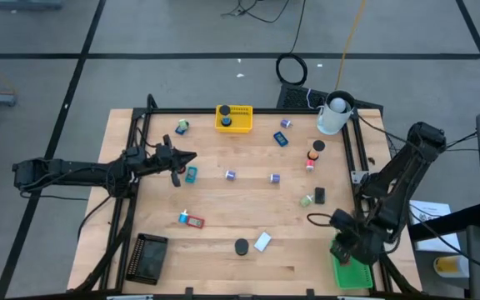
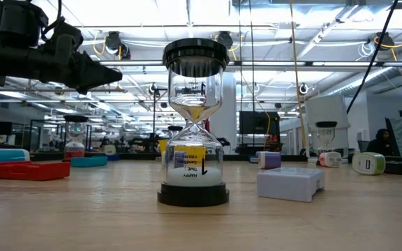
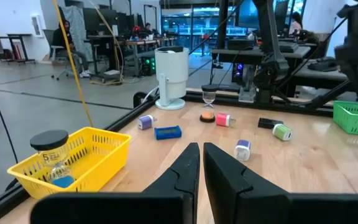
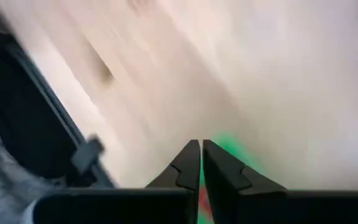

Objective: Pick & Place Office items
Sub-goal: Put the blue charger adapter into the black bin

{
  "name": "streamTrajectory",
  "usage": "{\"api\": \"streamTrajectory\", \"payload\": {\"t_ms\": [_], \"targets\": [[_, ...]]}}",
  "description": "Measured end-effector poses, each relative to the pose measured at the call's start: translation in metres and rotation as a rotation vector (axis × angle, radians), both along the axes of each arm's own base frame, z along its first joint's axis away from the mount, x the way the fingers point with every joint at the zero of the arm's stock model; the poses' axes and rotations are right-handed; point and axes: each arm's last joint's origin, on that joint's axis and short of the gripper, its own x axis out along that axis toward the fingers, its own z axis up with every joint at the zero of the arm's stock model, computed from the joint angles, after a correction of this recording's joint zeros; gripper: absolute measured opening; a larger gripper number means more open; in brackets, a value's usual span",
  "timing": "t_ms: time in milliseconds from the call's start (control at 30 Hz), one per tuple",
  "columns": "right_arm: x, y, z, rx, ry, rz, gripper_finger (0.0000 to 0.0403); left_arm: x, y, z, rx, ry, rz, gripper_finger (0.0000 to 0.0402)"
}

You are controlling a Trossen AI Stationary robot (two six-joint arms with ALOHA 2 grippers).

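Note:
The office items lie scattered over the wooden table (image 1: 223,208): a black-capped hourglass (image 2: 194,125) standing on its base, a white block (image 1: 262,242), a red and blue block (image 1: 192,220), a teal block (image 1: 191,174), purple blocks (image 1: 230,175), a blue block (image 3: 167,132) and a green-white block (image 3: 281,131). My left gripper (image 1: 192,158) hovers shut and empty above the table's left half, close to the teal block. My right gripper (image 1: 344,243) is shut at the far edge of the green tray (image 1: 352,268). A red sliver (image 4: 201,198) shows between its fingers; whether it is held, I cannot tell.
A yellow tray (image 1: 234,117) at the far edge holds a black-capped hourglass (image 3: 50,142). A black tray (image 1: 148,255) sits at the near left corner and a white cup (image 1: 333,115) at the far right corner. Black frame rails (image 1: 355,167) run along both sides. People sit in the room beyond.

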Motion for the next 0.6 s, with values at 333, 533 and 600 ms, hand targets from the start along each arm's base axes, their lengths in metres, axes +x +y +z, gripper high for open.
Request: {"api": "streamTrajectory", "payload": {"t_ms": [333,533,600], "targets": [[0.064,-0.042,0.003,-0.592,-0.433,0.319,0.0003,0.0,0.0,0.0,0.038,0.014,-0.001,0.0031],[0.104,-0.08,-0.02,-0.881,-0.879,0.408,0.0001,0.0,-0.001,0.0,-0.003,0.002,-0.02,0.0031],[0.105,-0.099,-0.027,-0.942,-1.048,0.392,0.0001,0.0,-0.001,0.0,-0.025,-0.004,-0.029,0.0031]]}}
